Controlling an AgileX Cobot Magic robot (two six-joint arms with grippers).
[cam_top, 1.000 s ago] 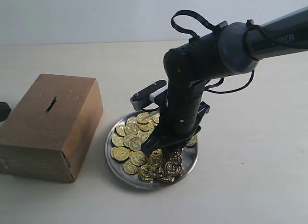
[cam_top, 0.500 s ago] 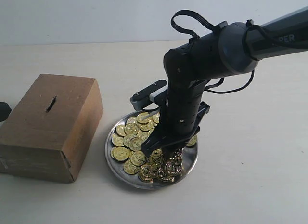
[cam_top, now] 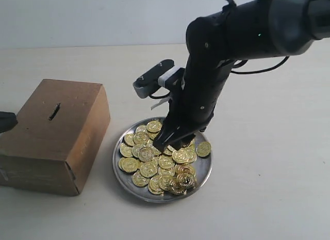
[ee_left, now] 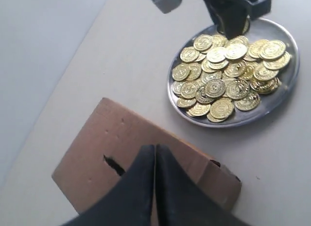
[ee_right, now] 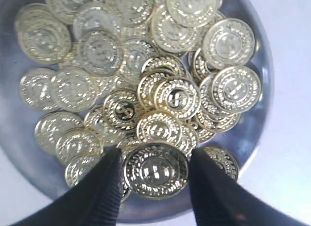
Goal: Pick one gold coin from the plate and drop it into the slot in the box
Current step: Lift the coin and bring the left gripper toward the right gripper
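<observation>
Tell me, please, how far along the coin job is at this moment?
Done: the right gripper has one gold coin pinched between its fingers, apparently raised off the pile in the plate. In hand: the carry, since the gripper hangs over the plate, apart from the box. Left: bring the coin to the box slot and release it. The left gripper is shut near the box.

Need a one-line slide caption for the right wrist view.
Right gripper pinching one gold coin just over the heaped plate.
</observation>
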